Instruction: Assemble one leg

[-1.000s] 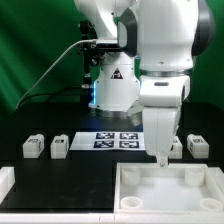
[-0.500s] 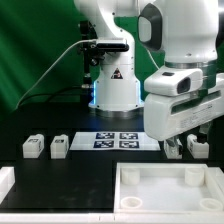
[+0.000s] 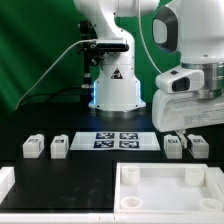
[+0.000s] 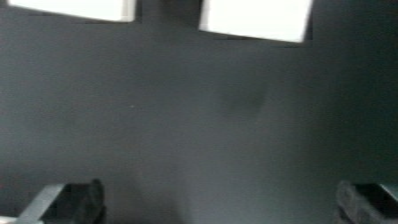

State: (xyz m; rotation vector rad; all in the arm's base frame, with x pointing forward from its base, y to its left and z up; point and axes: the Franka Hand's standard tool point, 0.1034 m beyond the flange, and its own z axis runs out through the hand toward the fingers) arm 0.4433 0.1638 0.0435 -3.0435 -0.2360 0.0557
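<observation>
The claw (image 4: pixel 217 203) is spread wide, its two fingers (image 4: pixel 71 200) well apart with only the bare dark table (image 4: pixel 196 110) between them; it holds nothing. In the exterior view the arm (image 3: pixel 190 85) hangs at the exterior view's right, above the table and clear of every part (its fingertips are hard to make out there).

Four legs stand in a row on the table, none touched by the claw. The far-left leg (image 3: pixel 33 147) and the left leg (image 3: pixel 60 146) sit near each other at the exterior view's left; the right leg (image 3: pixel 175 147) and the far-right leg (image 3: pixel 198 146) sit just beside each other at the exterior view's right, below the arm. The marker board (image 3: pixel 120 139) lies between the two pairs.

The panel (image 3: pixel 170 198), with raised rims and corner sockets, lies nearer the camera; every leg is on the table, apart from it.

In the wrist view a first white block (image 4: pixel 89 8) and a second white block (image 4: pixel 258 18) are cut off by the picture's edge; I cannot tell which parts they are.
</observation>
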